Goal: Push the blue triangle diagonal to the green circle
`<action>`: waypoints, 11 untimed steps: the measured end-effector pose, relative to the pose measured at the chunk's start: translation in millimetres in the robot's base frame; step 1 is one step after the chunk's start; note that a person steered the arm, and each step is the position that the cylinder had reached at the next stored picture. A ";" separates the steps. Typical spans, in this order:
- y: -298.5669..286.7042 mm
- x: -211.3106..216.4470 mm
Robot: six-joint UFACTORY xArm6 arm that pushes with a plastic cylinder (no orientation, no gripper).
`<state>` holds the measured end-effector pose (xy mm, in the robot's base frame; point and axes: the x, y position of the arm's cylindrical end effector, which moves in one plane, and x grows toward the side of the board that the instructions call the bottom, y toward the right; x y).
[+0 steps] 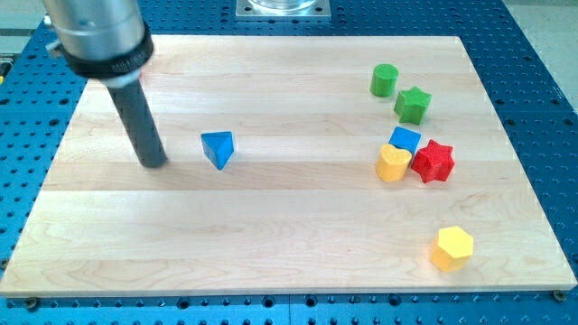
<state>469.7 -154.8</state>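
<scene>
On the wooden board [271, 226] my tip [154, 165] rests near the left edge, touching nothing, just left of the blue triangle [218, 148], while the green circle [384, 80] sits well apart toward the top right corner, beside a green star [413, 105].

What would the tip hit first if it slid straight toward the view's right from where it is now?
Most likely the blue triangle, just right of my tip with a small gap between them. It sits slightly higher in the view, so contact may be off-centre; depth is hard to judge.
</scene>
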 end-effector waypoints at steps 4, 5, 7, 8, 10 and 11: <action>101.6 -150.5; 99.3 -156.2; 120.5 -211.4; 121.3 -217.0; 121.3 -206.1; 121.3 -197.9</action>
